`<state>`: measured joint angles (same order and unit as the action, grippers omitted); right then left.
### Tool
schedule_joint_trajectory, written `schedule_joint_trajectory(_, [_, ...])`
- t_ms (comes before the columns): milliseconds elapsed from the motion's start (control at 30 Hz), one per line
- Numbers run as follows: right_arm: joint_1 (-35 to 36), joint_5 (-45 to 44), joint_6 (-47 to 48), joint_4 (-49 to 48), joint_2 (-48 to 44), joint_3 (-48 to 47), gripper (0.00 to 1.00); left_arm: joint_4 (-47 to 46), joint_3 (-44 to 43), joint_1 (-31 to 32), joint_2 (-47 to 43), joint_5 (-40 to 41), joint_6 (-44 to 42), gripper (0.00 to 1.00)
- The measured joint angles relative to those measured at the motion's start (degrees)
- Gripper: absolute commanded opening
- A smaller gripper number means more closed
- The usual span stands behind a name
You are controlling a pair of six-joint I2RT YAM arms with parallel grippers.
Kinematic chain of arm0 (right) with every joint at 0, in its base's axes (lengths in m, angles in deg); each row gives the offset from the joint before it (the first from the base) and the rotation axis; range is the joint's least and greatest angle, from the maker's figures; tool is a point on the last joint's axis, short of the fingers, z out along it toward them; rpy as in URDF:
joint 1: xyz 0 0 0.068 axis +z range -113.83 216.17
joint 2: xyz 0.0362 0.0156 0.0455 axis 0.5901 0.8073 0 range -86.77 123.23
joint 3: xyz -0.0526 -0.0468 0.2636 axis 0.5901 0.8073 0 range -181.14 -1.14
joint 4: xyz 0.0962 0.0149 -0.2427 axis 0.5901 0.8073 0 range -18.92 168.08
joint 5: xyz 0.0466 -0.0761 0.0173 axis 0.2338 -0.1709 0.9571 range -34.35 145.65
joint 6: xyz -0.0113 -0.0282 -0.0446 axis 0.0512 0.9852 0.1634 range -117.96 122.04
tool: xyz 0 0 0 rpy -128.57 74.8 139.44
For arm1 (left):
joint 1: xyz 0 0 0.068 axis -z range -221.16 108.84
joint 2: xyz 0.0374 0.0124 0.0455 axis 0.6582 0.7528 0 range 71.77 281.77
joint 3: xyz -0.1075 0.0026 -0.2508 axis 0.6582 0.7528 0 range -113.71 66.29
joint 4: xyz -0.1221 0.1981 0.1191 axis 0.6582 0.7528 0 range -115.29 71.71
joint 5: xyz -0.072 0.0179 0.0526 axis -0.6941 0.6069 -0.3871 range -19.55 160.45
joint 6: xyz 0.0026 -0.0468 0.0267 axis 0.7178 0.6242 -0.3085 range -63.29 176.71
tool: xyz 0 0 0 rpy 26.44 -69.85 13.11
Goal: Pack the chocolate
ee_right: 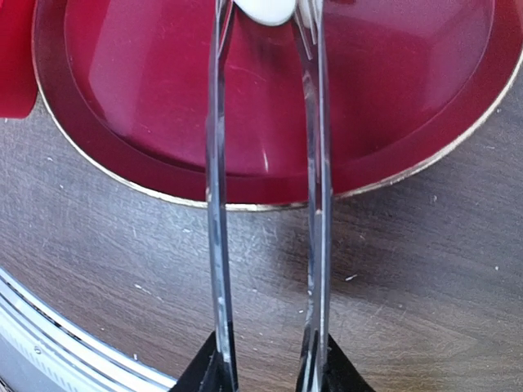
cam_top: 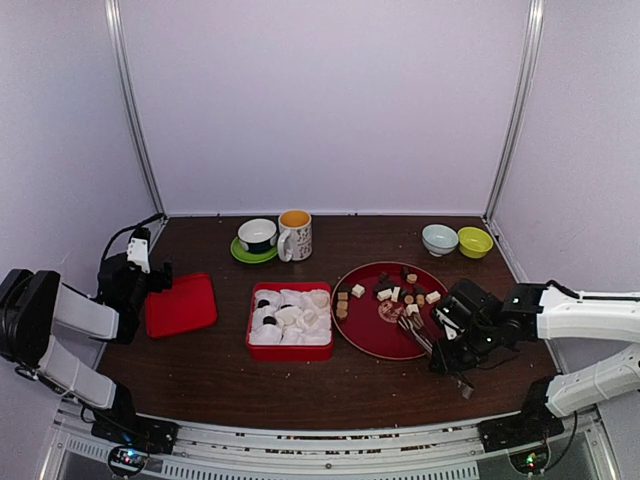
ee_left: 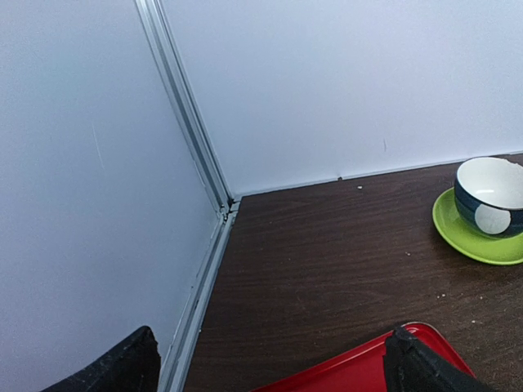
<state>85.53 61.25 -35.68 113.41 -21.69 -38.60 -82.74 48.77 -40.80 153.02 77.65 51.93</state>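
Bite-sized chocolate (cam_top: 396, 292), dark brown, tan and cream-white, lies scattered over the far half of a round red plate (cam_top: 370, 335) on the dark wood counter (cam_top: 215, 375). The right tool (ee_right: 270, 371) is clamped on a pair of metal tongs (ee_right: 216, 245), whose two arms reach out over the plate's near rim. A cream-white piece (ee_right: 263, 8) sits between their tips at the top edge of the right wrist view; whether it is pinched or only lying there cannot be told. Just left of the plate stands a red box (cam_top: 290, 352) packed with white crinkled paper cups (cam_top: 300, 318), two of them on its left side showing something dark inside. A flat red lid (cam_top: 180, 305) lies well apart to the left of the box. The left tool (ee_left: 270, 359) hangs over that lid's far corner, its fingers (ee_left: 122, 367) spread wide and holding nothing. Along the back of the counter stand a dark bowl (cam_top: 257, 233) on a green saucer (cam_top: 250, 254), a patterned mug (cam_top: 294, 236) just beside it, and to the right a pale bowl (cam_top: 439, 239) touching a yellow-green bowl (cam_top: 474, 241). A mark at the plate's centre and the print on the mug are too small to read.
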Motion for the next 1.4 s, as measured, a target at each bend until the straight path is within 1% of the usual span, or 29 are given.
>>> schedule_joint_trajectory(267, [-0.02,-0.09,1.40,0.26,0.26,-1.77,0.26,0.00,0.00,0.00,-0.02,0.00,0.00,0.98])
schedule_joint_trajectory(600, [-0.22,-0.39,1.57,1.33,-1.57,-3.61,0.25,0.00,0.00,0.00,0.00,0.00,0.00,0.98])
schedule_joint_trajectory(733, [-0.22,-0.35,1.60,1.31,-3.82,-3.89,0.25,0.00,0.00,0.00,0.00,0.00,0.00,0.98])
schedule_joint_trajectory(867, [-0.22,1.09,2.27,0.37,-6.43,-3.96,0.25,0.00,0.00,0.00,0.00,0.00,0.00,0.98])
schedule_joint_trajectory(967, [-0.07,3.34,3.30,-0.42,-6.45,-5.18,0.24,0.00,0.00,0.00,0.00,0.00,0.00,0.98])
schedule_joint_trajectory(1133, [2.21,6.32,5.01,-2.32,-3.23,-9.79,0.23,-0.02,0.00,0.00,-0.02,0.00,0.00,0.98])
schedule_joint_trajectory(1400, [8.17,10.62,7.96,-7.65,9.33,-20.04,0.22,0.00,0.00,0.00,0.00,0.00,0.00,0.98])
